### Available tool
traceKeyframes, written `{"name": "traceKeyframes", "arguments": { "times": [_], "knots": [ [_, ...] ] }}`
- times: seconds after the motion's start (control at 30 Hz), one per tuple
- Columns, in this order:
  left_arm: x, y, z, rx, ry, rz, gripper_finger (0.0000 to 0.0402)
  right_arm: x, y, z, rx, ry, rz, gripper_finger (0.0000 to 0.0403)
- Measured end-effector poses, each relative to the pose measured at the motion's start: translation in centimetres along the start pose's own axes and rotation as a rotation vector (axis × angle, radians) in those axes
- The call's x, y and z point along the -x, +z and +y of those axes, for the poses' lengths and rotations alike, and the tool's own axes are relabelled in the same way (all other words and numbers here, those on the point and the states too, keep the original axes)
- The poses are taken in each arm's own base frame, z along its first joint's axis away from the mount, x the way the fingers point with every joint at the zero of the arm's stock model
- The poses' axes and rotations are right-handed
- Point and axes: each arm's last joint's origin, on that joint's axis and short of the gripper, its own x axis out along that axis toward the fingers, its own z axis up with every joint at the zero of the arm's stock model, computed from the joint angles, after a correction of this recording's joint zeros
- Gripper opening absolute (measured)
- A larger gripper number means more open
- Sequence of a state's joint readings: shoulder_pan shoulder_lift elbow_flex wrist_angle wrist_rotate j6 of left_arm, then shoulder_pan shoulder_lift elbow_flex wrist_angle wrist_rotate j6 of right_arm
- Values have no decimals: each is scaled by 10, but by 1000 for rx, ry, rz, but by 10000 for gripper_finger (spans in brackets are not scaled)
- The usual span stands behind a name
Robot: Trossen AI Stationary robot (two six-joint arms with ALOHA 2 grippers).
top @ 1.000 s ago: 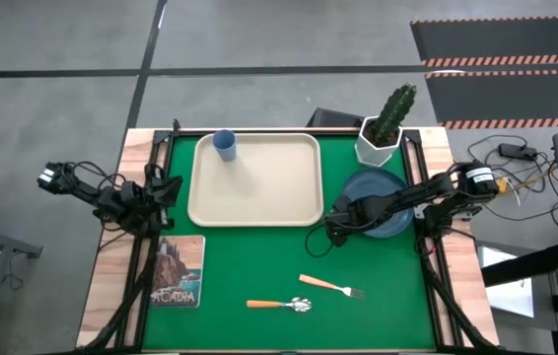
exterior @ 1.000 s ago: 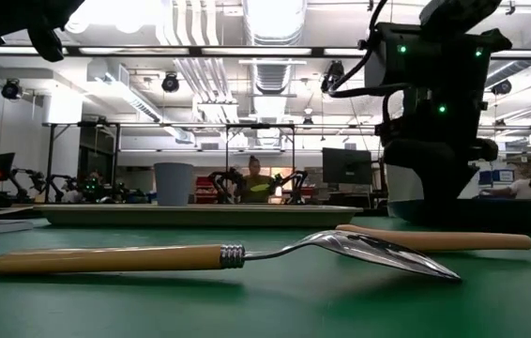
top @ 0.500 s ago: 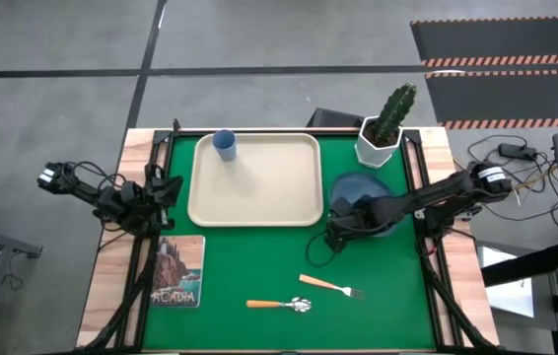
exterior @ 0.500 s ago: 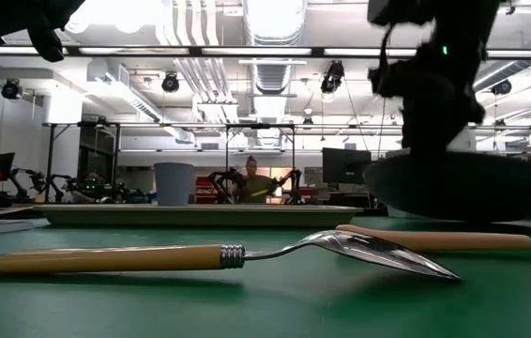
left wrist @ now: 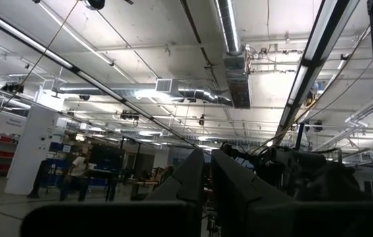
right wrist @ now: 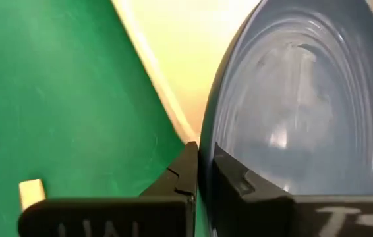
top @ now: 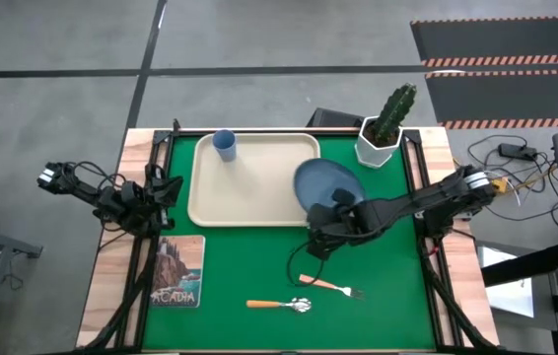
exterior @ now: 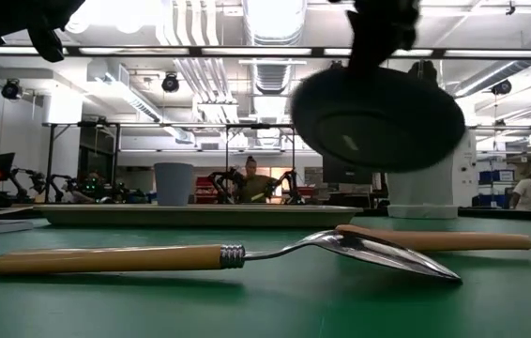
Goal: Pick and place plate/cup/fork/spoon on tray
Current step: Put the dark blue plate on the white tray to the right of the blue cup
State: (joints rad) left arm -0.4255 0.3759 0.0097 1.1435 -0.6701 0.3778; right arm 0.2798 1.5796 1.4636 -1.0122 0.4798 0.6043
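Starting at the left edge of the counter, we see our left hand parked with its fingers together on nothing, well away from the work, so we expect no trouble there. Next comes the tray, with the cup standing in its far left corner; the open middle is where we judge the plate should land, clear of the cup. Further right, our right hand is clamped on the near rim of the plate, which hangs tilted in the air over the tray's right edge. That is the weak point: we hold a wide plate by one thin edge, so it could pivot or slip free, and lowering it too early could catch its far rim on the tray's raised lip. Below it on the mat lie the spoon and the fork, which a dropped plate could scatter.
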Motion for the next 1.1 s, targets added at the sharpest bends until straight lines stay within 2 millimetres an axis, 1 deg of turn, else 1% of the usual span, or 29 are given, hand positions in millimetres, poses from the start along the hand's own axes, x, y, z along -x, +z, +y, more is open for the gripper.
{"name": "traceKeyframes", "arguments": {
  "times": [0.13, 0.23, 0.33, 0.53, 0.77, 0.83, 0.93, 1.1],
  "knots": [
    [0, 0, 0, 0, 0, 0, 11, -13, 21, 9, 138, -26, -12, 12],
    [0, 0, 0, 0, 0, 0, 11, -32, 36, 15, 238, -43, -7, 12],
    [0, 0, 0, 0, 0, 0, 11, -56, 50, 17, 320, -61, 14, 12],
    [0, 0, 0, 0, 0, 0, 11, -107, 72, 6, 408, -96, 63, 12],
    [0, 0, 0, -1, 0, 1, 11, -161, 91, -12, 403, 0, 109, 12],
    [0, 0, 0, -1, 0, 0, 11, -172, 95, -17, 399, 12, 116, 12],
    [0, 0, 0, -1, 0, 0, 11, -182, 101, -21, 394, 16, 125, 12],
    [0, 0, 0, -1, 0, 0, 11, -186, 107, -25, 350, 91, 120, 12]
  ]
}}
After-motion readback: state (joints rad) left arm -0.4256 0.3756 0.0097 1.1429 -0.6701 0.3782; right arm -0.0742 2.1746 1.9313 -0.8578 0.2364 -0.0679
